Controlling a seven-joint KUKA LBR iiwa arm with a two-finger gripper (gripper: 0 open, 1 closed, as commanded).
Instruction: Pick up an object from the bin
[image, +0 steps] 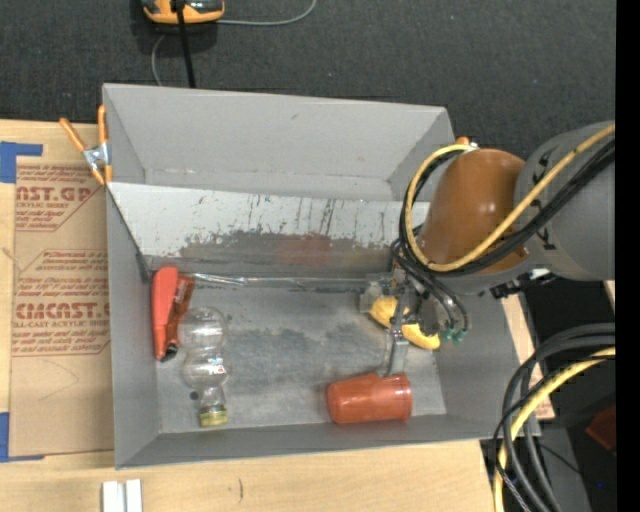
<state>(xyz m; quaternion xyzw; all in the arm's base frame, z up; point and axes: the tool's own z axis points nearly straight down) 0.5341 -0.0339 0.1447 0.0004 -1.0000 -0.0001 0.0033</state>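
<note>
The gripper (398, 366) hangs low in the right part of the bin (280, 215), just above a red cylinder (368, 399) lying by the near wall, with a yellow thing (426, 339) beside it. Whether it is released or clenched I cannot tell. Nothing looks lifted, so grasp and raise seem left to do; a clear bottle (205, 362) lies well apart on the left.
</note>
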